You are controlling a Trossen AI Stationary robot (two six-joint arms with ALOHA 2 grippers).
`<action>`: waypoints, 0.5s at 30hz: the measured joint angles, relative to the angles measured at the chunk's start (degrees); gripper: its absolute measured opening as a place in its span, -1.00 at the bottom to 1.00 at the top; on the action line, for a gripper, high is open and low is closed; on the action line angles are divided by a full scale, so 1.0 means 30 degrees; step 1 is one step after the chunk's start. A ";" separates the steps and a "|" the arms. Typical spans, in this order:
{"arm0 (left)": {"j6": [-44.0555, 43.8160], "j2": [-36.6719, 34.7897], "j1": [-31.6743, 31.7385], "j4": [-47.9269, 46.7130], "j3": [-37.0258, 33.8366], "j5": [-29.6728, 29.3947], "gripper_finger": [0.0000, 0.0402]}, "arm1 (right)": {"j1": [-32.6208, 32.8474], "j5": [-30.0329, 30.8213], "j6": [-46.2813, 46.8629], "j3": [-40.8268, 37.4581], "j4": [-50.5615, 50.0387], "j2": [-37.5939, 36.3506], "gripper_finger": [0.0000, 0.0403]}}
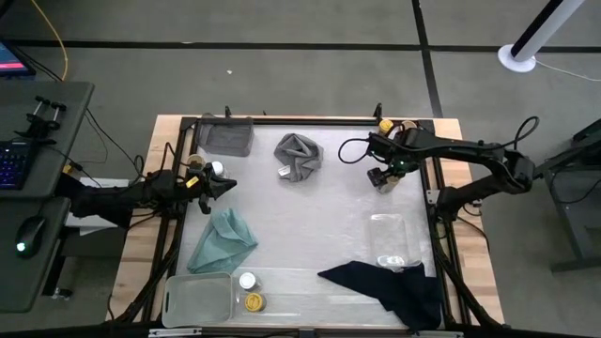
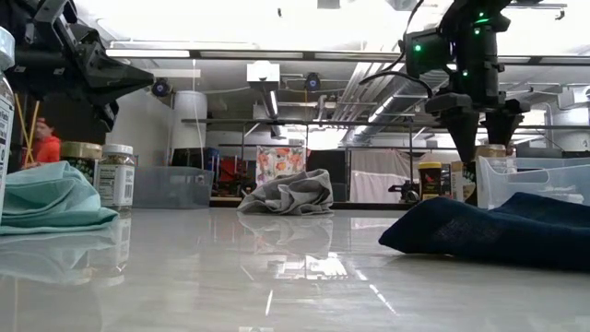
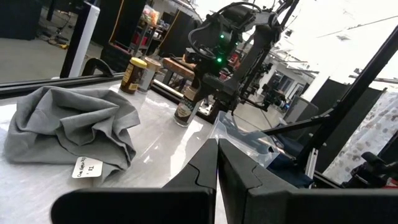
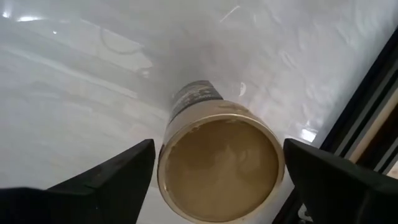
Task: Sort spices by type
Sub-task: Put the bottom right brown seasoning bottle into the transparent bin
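Note:
A spice jar with a tan top [image 4: 217, 168] stands upright on the white table near its far right side. My right gripper [image 4: 217, 148] hangs over it, pointing down and open, one finger on either side of the jar's top; no touch shows. Two jars [image 1: 385, 124] stand at the far right corner. Another two [image 1: 194, 164] stand by the left edge. A white-capped jar [image 1: 247, 280] and a yellow-capped one [image 1: 254, 301] stand near the front. My left gripper [image 1: 228, 185] waits shut at the left, held level above the table.
A grey cloth [image 1: 298, 157] lies at the far middle, a teal cloth [image 1: 223, 239] at the left and a navy cloth [image 1: 390, 286] at the front right. There is a grey tray [image 1: 225, 136] at the far left, a clear tray [image 1: 390, 239] on the right and another [image 1: 197, 299] at the front left.

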 joint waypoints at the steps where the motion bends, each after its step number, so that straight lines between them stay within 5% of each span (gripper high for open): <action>1: 0.0000 0.0000 0.0003 0.0003 0.0000 0.0000 -1.00 | 0.0000 0.0000 -0.0046 0.0000 -0.0007 0.0000 0.64; 6: -0.0004 0.0000 -0.0001 0.0003 -0.0001 0.0000 -1.00 | 0.0000 -0.0007 -0.0371 0.0000 -0.0084 -0.0007 0.36; 15: 0.0002 0.0000 0.0002 0.0003 0.0002 0.0000 -1.00 | 0.1226 0.0736 -0.0918 0.1602 -0.1711 -0.1494 0.36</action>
